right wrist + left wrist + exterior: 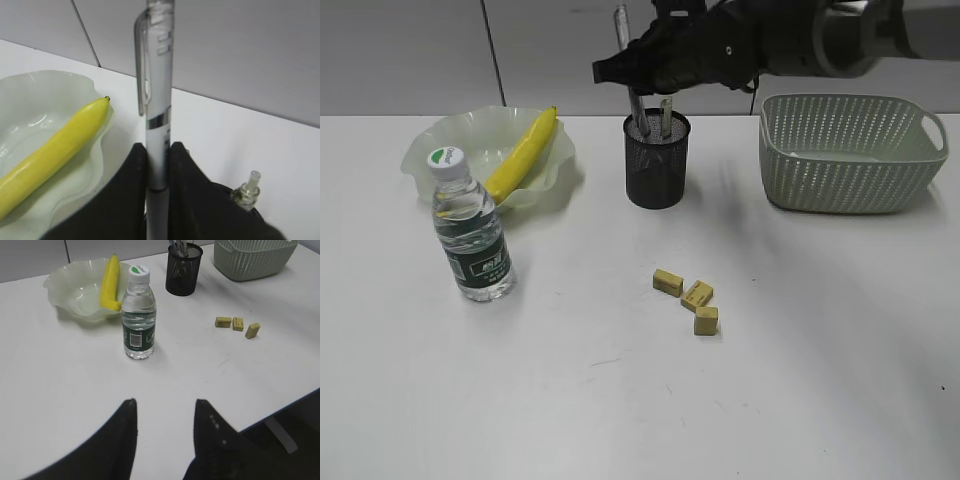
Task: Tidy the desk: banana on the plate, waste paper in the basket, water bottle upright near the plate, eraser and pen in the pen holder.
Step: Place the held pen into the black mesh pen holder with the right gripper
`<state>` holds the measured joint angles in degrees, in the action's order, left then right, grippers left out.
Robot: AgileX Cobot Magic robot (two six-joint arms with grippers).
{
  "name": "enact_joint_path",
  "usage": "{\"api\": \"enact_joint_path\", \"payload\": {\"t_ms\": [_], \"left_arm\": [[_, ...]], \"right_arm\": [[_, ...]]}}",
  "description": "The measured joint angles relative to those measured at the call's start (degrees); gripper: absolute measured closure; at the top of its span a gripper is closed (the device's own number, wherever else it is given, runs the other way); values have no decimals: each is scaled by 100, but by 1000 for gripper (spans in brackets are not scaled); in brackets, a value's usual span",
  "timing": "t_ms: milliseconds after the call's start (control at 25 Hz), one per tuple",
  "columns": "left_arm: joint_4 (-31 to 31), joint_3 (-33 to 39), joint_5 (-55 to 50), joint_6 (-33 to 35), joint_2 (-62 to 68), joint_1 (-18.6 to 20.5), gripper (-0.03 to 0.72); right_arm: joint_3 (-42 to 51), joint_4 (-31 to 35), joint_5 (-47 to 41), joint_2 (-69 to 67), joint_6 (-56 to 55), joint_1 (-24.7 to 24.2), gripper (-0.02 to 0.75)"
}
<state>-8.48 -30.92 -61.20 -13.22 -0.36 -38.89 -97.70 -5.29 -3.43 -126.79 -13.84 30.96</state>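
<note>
The left tool (pixel 162 440) hovers high over the near table (pixel 620 410), its black fingers spread wide with nothing between them. Beyond it the bottle (pixel 470 230) stands upright just beside the plate (pixel 450 140), and the banana (pixel 525 150) lies in the plate, stem toward the rim. Three tan pieces of waste paper sit loose on the table, mid-way, closer to the left tool than to the right by my reading. Farther back, the right tool (pixel 159 172) is clamped on the pen (pixel 157 90), whose long axis stands vertical, clip end up. The pen holder (pixel 657 160) lies directly below it, so a straight drop looks like what the next move needs. A second pen-like item already stands in the holder. The basket (pixel 850 150) sits far right; I cannot see any paper in it.
</note>
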Motion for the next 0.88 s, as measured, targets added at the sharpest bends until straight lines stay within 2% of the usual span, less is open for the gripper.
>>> {"api": "enact_joint_path", "payload": {"t_ms": [600,720,880], "left_arm": [[-5,0,0,0,0,0,400],[-5,0,0,0,0,0,400],[-5,0,0,0,0,0,400]], "right_arm": [[6,-439,-331,-200,0,0,623],[6,-453,-422,-205,0,0,545],[6,-463,-532,-205,0,0,365]]}}
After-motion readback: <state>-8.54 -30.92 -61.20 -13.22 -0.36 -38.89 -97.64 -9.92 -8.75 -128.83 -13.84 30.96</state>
